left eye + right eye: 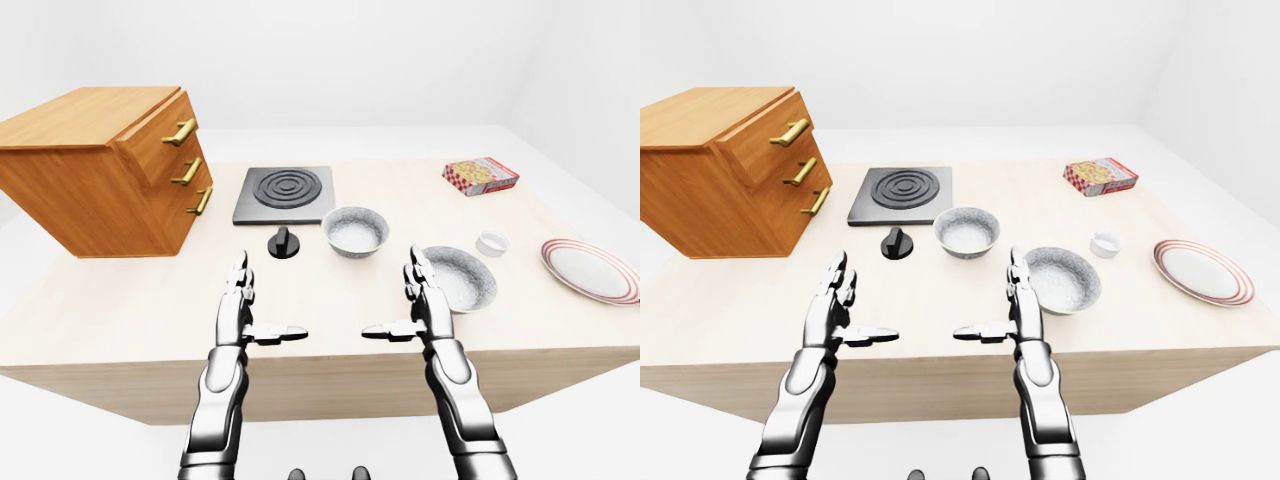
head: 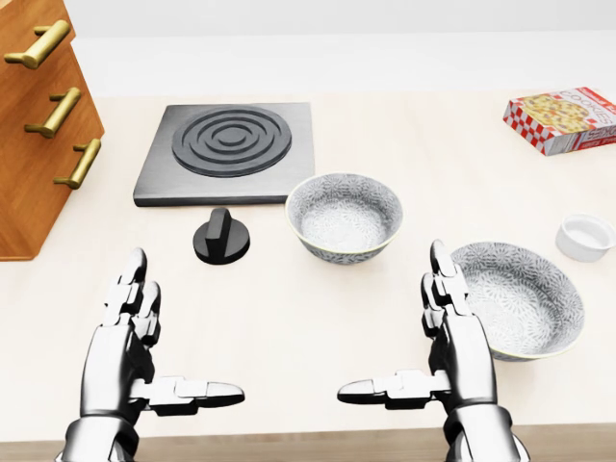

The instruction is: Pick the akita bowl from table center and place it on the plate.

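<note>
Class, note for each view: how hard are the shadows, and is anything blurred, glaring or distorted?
Head view: soft, even light, barely a shadow under the stove knob, all sharp. Left-eye view: wide angle, the table edges splay; no glare on the plate. Right-eye view: likewise, no blur.

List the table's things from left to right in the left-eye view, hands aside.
Drawer chest → hotplate → deep bowl → wide bowl → plate. Left out for sideways overlap: knob, small cup, box.
</note>
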Controlling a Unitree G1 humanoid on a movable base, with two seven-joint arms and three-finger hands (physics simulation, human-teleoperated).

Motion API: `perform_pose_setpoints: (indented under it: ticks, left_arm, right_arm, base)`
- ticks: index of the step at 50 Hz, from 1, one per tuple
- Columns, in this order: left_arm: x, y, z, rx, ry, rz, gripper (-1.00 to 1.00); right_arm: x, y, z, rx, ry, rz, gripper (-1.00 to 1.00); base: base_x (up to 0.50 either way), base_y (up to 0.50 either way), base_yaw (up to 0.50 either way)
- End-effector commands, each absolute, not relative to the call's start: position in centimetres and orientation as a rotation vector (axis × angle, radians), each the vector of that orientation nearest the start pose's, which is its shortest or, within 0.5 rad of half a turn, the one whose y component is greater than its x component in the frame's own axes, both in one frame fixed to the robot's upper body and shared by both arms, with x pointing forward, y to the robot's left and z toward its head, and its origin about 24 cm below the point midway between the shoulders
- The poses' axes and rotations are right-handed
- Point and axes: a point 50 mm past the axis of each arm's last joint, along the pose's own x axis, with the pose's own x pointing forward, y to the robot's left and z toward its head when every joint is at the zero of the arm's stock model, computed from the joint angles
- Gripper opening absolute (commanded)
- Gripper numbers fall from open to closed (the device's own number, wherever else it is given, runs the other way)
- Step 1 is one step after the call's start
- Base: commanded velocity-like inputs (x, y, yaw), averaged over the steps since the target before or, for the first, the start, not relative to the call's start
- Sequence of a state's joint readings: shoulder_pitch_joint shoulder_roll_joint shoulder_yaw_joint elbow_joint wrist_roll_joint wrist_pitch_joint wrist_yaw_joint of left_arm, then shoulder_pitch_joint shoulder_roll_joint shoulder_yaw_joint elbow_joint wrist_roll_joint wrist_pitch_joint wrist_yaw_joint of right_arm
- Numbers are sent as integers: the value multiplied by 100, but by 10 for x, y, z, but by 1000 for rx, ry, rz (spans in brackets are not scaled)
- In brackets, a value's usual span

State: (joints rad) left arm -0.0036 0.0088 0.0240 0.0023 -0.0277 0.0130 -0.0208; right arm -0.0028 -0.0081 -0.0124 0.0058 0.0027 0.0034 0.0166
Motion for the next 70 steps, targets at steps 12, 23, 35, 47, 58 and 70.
perform_pose_setpoints:
  ticks: [12,23,35,47,58,70]
  left_arm:
    - [269,170,58,-34,-10,33,100]
    - [275,173,90,10,-139,35,100]
    - [272,173,92,-2,-149,38,100]
    - [271,171,88,2,-135,36,100]
    - [271,172,88,1,-133,37,100]
    - [271,172,85,2,-123,38,100]
  right_arm:
    - [277,-161,86,-10,-121,-23,100]
    - [276,-166,111,-24,-228,-40,100]
    - [272,-162,105,1,-206,-16,100]
    - [272,-161,102,9,-193,-12,100]
    - [273,-158,101,9,-188,0,100]
    - [270,-156,102,-2,-193,38,100]
  base:
    - [0,0,0]
    - [0,0,0]
    - [0,-38,0]
    - [0,-50,0]
    - [0,-50,0]
    - [33,-33,0]
